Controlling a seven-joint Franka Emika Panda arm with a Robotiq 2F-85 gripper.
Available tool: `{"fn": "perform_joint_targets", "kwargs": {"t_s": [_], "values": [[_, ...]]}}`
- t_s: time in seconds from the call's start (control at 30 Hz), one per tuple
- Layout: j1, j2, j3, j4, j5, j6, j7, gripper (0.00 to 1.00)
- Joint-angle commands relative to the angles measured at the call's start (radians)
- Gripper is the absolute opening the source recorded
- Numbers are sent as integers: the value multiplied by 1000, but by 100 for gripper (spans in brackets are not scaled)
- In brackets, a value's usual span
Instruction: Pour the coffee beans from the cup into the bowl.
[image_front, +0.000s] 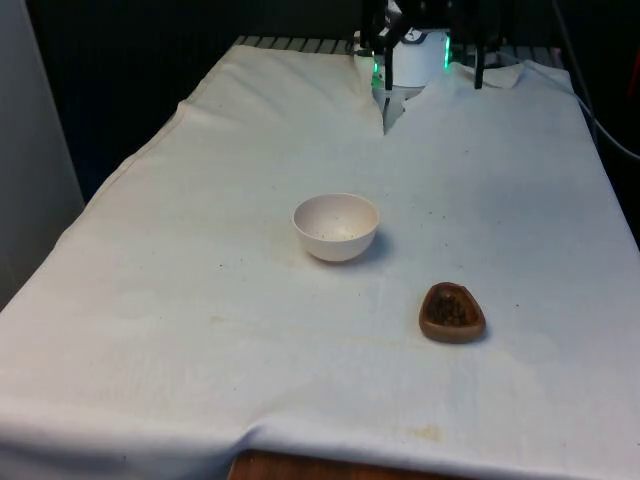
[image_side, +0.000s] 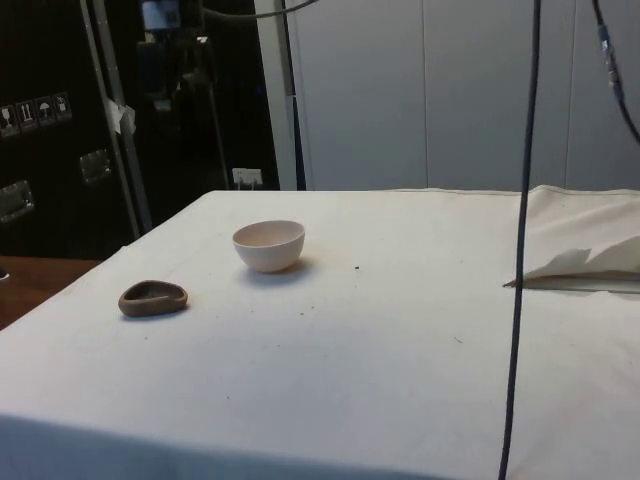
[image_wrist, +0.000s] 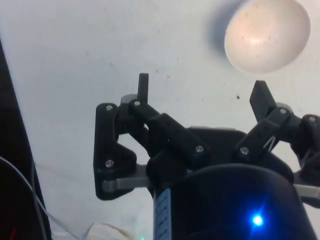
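Observation:
A small white bowl (image_front: 337, 227) stands in the middle of the table, with a few dark specks inside. A shallow brown cup (image_front: 452, 312) holding dark coffee beans sits nearer the front edge, towards the front view's right. In the side view the bowl (image_side: 269, 244) and the cup (image_side: 153, 298) stand a short way apart. My gripper (image_front: 433, 92) hangs high over the far end of the table, well away from both. The wrist view has its black fingers (image_wrist: 143, 87) spread wide, so the gripper (image_wrist: 202, 92) is open and holds nothing. The bowl (image_wrist: 266, 32) lies beyond the fingertips.
The white cloth (image_front: 200, 330) covers the whole table and has a slit and folds (image_front: 386, 118) at the far end near the robot's base. A black cable (image_side: 520, 240) hangs down in the side view. A wooden table edge (image_front: 300, 468) peeks out at the front.

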Motion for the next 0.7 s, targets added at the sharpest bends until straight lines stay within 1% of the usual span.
{"fn": "perform_joint_targets", "kwargs": {"t_s": [0.0,0.07,0.13,0.23,0.27,0.3,0.37,0.47,0.57,0.6,0.63,0.67], "values": [[1,12,1,13,0,0,2,100],[7,40,3,40,-4,1,12,100],[8,62,5,64,-4,0,14,100],[13,97,9,100,-4,1,16,100],[9,95,10,99,0,0,9,100],[17,120,11,122,-4,2,18,100],[20,138,14,140,-4,1,20,100],[21,154,19,150,-5,6,18,100],[25,168,19,149,-10,21,13,100],[21,164,20,153,-5,3,11,100],[25,170,20,147,-12,27,12,100],[26,173,20,145,-14,35,11,100]]}}
